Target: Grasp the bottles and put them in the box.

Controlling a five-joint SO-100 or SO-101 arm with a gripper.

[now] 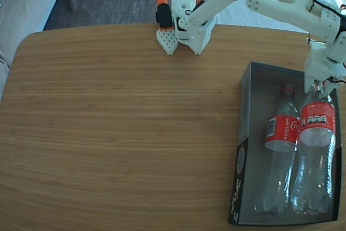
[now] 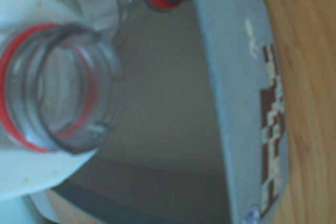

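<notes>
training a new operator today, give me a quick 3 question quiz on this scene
1. True or false: both bottles lie inside the box.
2. Which bottle is the gripper at? A) the one nearer the table's middle B) the one nearer the table's right edge in the fixed view
3. Fill in: in the wrist view, the near bottle's open mouth has a ___ neck ring.

Key
1. True: left bottle, right bottle.
2. B
3. Red

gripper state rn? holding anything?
Gripper: shut on the right-hand bottle at its neck, over the box. Other bottle lies free inside.
</notes>
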